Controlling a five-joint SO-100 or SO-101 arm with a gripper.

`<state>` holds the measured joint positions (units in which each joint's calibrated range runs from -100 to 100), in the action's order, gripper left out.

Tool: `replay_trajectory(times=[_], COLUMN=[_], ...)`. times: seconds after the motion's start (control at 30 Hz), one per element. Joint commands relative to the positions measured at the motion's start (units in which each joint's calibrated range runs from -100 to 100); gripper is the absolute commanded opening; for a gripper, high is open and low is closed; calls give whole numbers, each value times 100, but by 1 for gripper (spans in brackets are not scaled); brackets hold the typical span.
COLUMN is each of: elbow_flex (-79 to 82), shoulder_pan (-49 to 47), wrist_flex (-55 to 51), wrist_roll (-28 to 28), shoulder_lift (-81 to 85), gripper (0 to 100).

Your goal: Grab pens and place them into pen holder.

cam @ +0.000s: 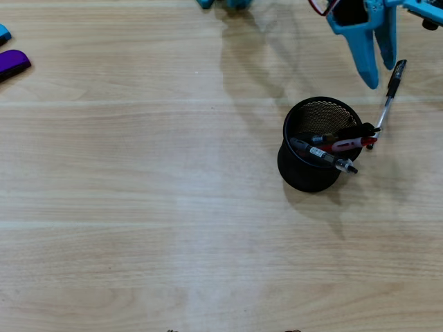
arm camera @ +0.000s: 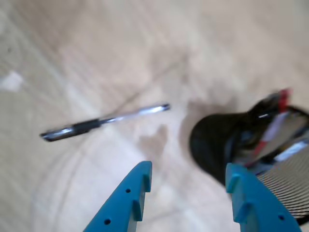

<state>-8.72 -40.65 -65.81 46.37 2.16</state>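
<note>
Three pens [cam: 332, 146] rest inside the pen holder [cam: 309, 169], a black wire-mesh cup standing upright on the pale wood-grain counter [cam: 138, 207], right of centre in the overhead view. Their upper ends lean over the holder's right rim: a black one uppermost, a red-and-clear one just below it, and a clear-barrelled one with a dark tip pointing lower right. A fourth pen [cam: 389, 97], clear-barrelled with a black end, lies on the counter just outside the holder, upper right of it in the overhead view; its lower end comes close to the rim and to the tops of the pens in the holder, though contact cannot be judged. In the wrist view the same loose pen [arm camera: 104, 123] appears blurred, lying nearly level across the left half of the frame, with the holder [arm camera: 212, 150] at right and well apart from it. The blue tool [cam: 377, 76] enters from the top right of the overhead view, its two fingers [cam: 365, 59] pointing down towards the loose pen's black end. In the wrist view the tool [arm camera: 190, 181] is spread, with bare counter visible between the two blue fingers and nothing pinched. A purple object [cam: 12, 63] lies at the far left edge of the overhead view, close beside a blue one.
</note>
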Motion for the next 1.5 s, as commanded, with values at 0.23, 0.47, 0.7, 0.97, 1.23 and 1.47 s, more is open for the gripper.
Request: replay_trajectory(times=[0.23,0.47,0.7,0.97,1.23,1.47], elbow_flex=[-2211,-2256,-2256,-2256,-2175,-2319], shoulder_pan=[-1612,-1403,-1201,-1217,-1193,-1225], wrist_flex=[-1056,-1039,-394,388,336,311], wrist_roll=[4129,4171,4171,4171,4171,3998], shoulder_lift=[-2650,-3208,-3800,-4332,-4637,-4535], gripper=[18,18,18,18,2,2])
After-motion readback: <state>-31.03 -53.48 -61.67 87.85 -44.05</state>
